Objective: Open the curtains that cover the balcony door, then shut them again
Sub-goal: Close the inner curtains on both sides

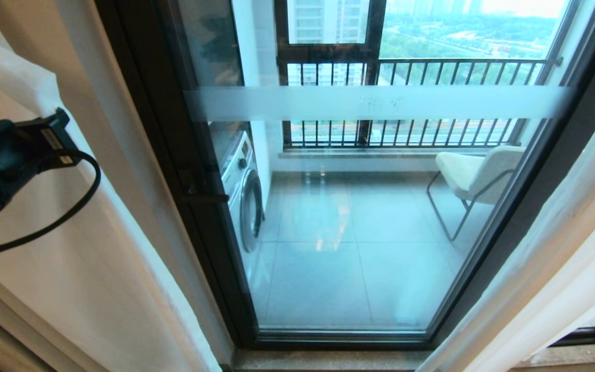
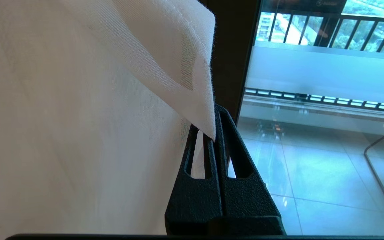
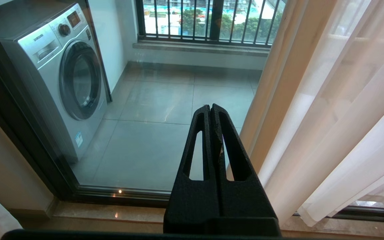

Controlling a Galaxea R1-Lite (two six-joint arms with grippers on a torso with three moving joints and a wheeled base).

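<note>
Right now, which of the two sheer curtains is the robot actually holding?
The left curtain: the left pincer is shut on its hemmed edge. The right curtain hangs free beside the empty, closed right pincer.

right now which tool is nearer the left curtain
Left. The left tool is shut on the left curtain edge; the right tool hangs empty by the right curtain.

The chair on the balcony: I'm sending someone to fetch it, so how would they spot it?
Look through the balcony door to the tiled floor beyond. The chair stands by the railing, across from the washing machine. It alone has a cream seat on thin dark legs.
</note>
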